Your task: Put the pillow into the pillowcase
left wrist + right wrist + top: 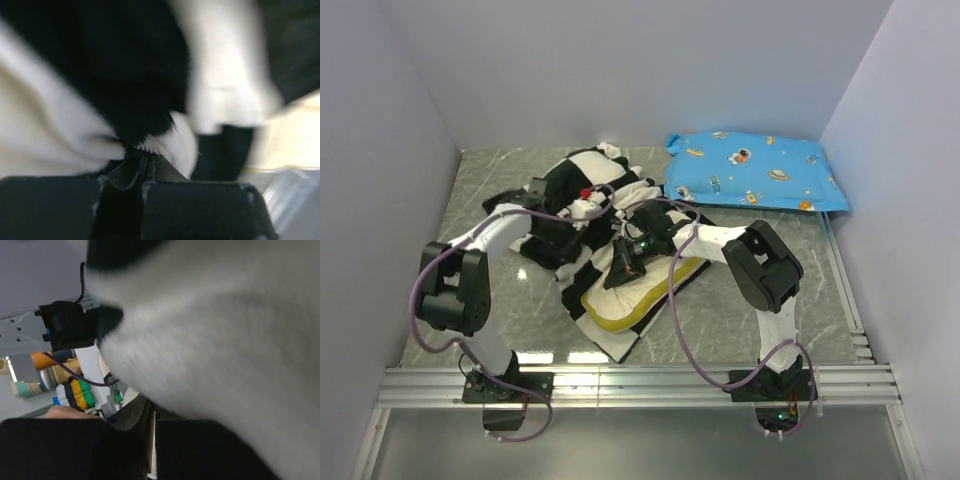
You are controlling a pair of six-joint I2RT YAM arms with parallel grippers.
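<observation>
Pillow [638, 292] lies near the middle of the table [770, 300]. Its long axis runs from 7 o'clock, where the bare cream end points, to 1 o'clock, where it meets the pillowcase [565, 190]. Most of the case is bunched at 11 o'clock from the pillow. The right gripper [620, 272] is nearer, over the pillow's middle, its fingers pinched on white cloth. The left gripper [592, 205], farther off at 11 o'clock, is clamped on a checkered fold. The case probably needs drawing toward 7 o'clock.
</observation>
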